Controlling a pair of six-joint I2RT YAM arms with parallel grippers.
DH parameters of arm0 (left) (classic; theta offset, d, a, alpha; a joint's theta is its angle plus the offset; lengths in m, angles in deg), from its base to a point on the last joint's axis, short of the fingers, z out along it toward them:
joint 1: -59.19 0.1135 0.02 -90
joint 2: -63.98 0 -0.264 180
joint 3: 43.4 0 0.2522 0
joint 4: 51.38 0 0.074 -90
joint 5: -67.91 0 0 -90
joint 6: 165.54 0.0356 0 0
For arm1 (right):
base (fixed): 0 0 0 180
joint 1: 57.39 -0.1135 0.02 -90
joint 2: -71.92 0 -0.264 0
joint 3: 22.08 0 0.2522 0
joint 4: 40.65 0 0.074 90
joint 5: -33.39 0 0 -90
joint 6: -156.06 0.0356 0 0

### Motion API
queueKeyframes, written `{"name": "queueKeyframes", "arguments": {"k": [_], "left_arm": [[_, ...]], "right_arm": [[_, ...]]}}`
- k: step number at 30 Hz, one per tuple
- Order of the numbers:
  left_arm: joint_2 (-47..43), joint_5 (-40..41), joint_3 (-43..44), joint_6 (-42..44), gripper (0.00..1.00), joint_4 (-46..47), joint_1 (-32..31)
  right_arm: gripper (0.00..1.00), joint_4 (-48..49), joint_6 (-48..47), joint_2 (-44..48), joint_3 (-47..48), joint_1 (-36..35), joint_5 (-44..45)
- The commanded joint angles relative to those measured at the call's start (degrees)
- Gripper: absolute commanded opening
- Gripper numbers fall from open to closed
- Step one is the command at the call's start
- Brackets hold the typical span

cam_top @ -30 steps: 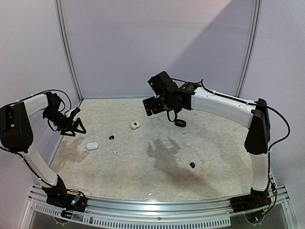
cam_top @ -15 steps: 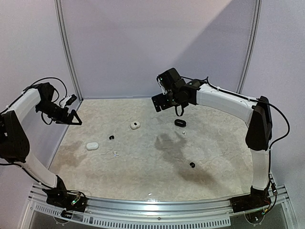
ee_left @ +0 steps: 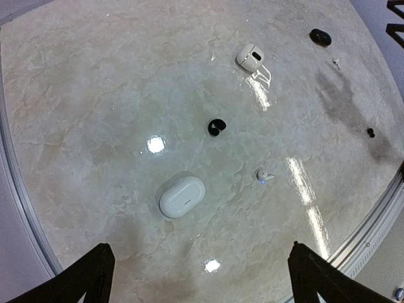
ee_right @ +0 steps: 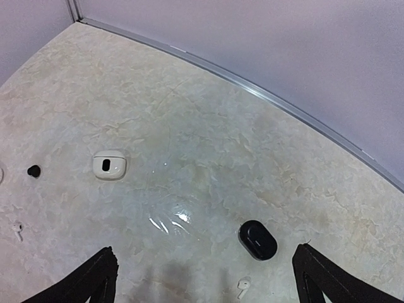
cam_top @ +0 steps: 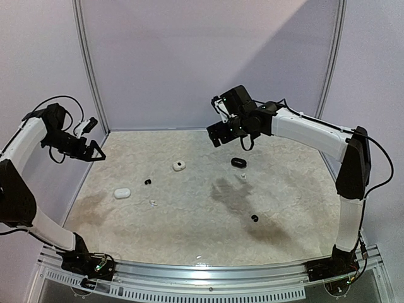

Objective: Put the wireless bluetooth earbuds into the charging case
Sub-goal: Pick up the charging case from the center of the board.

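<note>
Both pairs of jaws stand wide apart and hold nothing. The left gripper [cam_top: 88,150] hangs high over the far-left corner of the table [cam_top: 189,243], close to the side wall. The right gripper [cam_top: 221,134] hangs over the far middle, touching nothing.

Four earbuds lie loose on the table, none in a case. The left black earbud [cam_top: 148,182] lies between the plain white case [cam_top: 122,193] and the slotted case [cam_top: 179,166], apart from both. The left white earbud [cam_top: 153,203] lies near the plain case, on its near-right side. The right white earbud [cam_top: 242,177] lies just beside the black case [cam_top: 238,163], on its near side and not touching it. The right black earbud [cam_top: 254,218] lies alone toward the near edge, within a dark shadow. The three cases are well apart from one another.

The left wrist view takes in all seven things. The plain case lies shut closest to the camera, between the two dark fingertips [ee_left: 95,273], and the left white earbud's short stem shows. Bright glare spots sit around that case.

The right wrist view shows a dark oval slot in the slotted case, and the black case glossy and shut. The right white earbud lies at the bottom edge between its fingers [ee_right: 95,281]. The right black earbud is outside this view. In the top view the earbuds are only specks, and their shape cannot be told.
</note>
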Motion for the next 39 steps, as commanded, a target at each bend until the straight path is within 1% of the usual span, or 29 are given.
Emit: {"name": "queueKeyframes", "arguments": {"k": [1, 3, 4, 8, 10, 11, 14, 17, 19, 21, 25, 30, 33, 36, 39], "left_arm": [[-0.23, 2.19, 0.01, 1.52, 0.97, 2.71, -2.73], [1.73, 5.04, 0.56, 2.02, 0.97, 2.93, -5.21], [2.71, 5.67, 1.12, 2.32, 0.96, 2.50, -6.37], [5.38, 7.50, 1.62, 1.39, 0.95, 4.24, -10.86], [6.09, 9.16, 0.93, 0.69, 0.96, 6.32, -12.78], [6.52, 10.13, 0.48, -0.05, 0.95, 8.01, -14.96], [9.90, 12.14, 1.09, -3.86, 0.96, 14.26, -21.74], [17.32, 11.17, 6.52, -7.85, 0.98, 16.41, -26.62], [23.31, 13.33, 10.88, -10.09, 0.99, 18.11, -29.17], [29.81, 15.88, 15.88, -10.35, 0.99, 18.94, -31.68], [42.58, 17.86, 28.44, -10.42, 0.99, 15.12, -35.57], [55.10, 19.37, 41.70, -10.53, 0.99, 10.65, -36.20], [59.31, 19.73, 46.50, -7.71, 0.99, 7.34, -37.43], [60.89, 21.28, 46.66, -5.94, 0.99, 6.76, -38.73], [61.91, 21.46, 47.01, -5.57, 0.96, 6.41, -39.29]], "right_arm": [[0.98, -2.30, 2.32, -2.94, 1.11, 0.19, -3.33], [0.98, -3.63, 3.92, -5.17, 3.20, 0.53, -2.89], [0.98, -3.63, 4.23, -6.07, 3.79, 0.80, -4.51], [0.97, -4.19, 1.91, -11.38, 8.87, 0.98, -8.36], [0.96, -3.19, 2.41, -14.22, 11.35, 0.99, -11.04], [0.95, -1.88, 3.64, -15.67, 12.01, 0.91, -12.74], [0.94, 0.42, 9.09, -16.56, 9.80, 0.99, -13.20], [0.95, 4.26, 12.10, -13.09, 2.97, 0.99, -12.74], [0.96, 4.58, 12.78, -10.79, -0.16, 1.19, -11.09], [0.96, 2.99, 12.76, -8.69, -1.85, 1.19, -9.14], [0.96, -0.29, 13.02, -5.09, -6.06, 1.19, -6.71], [0.96, -0.97, 13.38, 1.09, -12.52, 1.18, -4.93], [0.96, -1.18, 13.86, 4.61, -15.46, 1.20, -3.72], [0.96, -2.04, 14.27, 6.85, -17.29, 1.20, -2.36], [0.96, -2.34, 14.35, 8.13, -17.83, 1.18, -1.82]]}}
